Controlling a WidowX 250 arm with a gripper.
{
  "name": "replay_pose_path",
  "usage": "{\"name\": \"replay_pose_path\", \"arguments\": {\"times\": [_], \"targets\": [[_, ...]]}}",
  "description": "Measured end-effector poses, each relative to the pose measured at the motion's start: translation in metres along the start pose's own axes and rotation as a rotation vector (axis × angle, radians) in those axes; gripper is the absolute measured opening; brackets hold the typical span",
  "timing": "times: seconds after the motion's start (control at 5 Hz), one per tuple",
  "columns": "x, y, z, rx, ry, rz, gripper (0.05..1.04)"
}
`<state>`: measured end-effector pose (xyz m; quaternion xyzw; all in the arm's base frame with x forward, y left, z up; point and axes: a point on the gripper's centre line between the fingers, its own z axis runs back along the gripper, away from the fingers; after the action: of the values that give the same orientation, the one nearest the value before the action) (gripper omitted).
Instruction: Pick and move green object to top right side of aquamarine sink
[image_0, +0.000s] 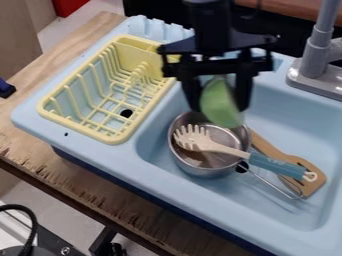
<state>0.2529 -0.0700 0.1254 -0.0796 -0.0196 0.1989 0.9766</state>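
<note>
Your one fixed camera looks down at a slant from above the table's (70, 192) near edge, facing across the sink (143, 162) to the faucet (314, 62) on its far side. It sits near enough that you get the whole rack (110, 136) at left, while the sink runs off the picture at right and bottom.

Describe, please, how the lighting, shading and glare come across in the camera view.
In the camera view, soft light with gentle shading across the blue sink; pale reflections in the metal pot; the black gripper reads very dark, with little surface detail, beside the lighter green object it holds.
</note>
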Motion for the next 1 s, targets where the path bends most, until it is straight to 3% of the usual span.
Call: {"name": "replay_pose_path", "arguments": {"times": [0.2,0.6,1.0], "targets": [[-0.001,-0.019,-0.021,-0.004,-0.005,-0.023,0.678],[0.013,-0.051,-0.038,-0.05,-0.077,-0.006,0.678],[0.019,-0.074,-0.056,-0.077,-0.077,-0.043,0.678]]}}
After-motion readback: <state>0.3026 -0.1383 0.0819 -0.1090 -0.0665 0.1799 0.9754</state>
